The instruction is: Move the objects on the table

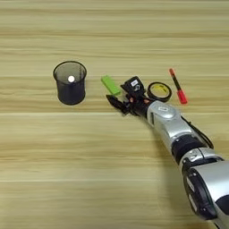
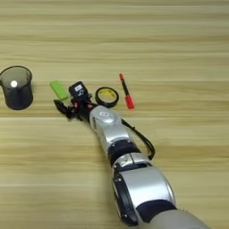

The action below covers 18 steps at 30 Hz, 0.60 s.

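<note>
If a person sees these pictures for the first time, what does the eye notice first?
The silver forearm reaches in from the lower right, its black two-fingered hand beside the bright green rectangular block. Right of it lie the black tape ring and red-and-black pen; a black mesh cup stands left.

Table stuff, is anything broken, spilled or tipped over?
No, nothing stands out. The black mesh cup stands upright with a small white thing inside. The green block, tape ring and pen lie flat on the table, apart from each other. The right gripper is beside the block.
</note>
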### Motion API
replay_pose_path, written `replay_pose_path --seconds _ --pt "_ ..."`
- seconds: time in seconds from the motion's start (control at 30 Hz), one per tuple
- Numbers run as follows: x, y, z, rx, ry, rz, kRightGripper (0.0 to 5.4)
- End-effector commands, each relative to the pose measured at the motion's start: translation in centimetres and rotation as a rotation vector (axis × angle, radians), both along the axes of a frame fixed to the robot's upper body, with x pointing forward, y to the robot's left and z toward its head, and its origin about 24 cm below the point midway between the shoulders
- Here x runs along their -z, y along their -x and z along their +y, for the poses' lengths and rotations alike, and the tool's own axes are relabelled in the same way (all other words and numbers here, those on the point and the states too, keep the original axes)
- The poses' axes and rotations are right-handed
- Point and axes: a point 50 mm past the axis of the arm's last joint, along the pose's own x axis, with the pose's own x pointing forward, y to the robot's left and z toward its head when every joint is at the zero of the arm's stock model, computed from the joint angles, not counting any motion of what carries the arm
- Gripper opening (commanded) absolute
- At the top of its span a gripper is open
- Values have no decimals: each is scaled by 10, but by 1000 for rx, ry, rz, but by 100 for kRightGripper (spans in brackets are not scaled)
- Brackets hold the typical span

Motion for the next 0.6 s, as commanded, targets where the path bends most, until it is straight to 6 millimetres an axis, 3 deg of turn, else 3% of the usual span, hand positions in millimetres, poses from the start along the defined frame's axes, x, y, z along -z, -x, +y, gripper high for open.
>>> replay_pose_path --seconds 0.03,0.43,0.6 --pt "-42 -23 5 -9 -13 -154 292" --pt "-42 -23 5 -4 -14 -159 155" --pt "-42 -23 5 -2 -14 -162 140"
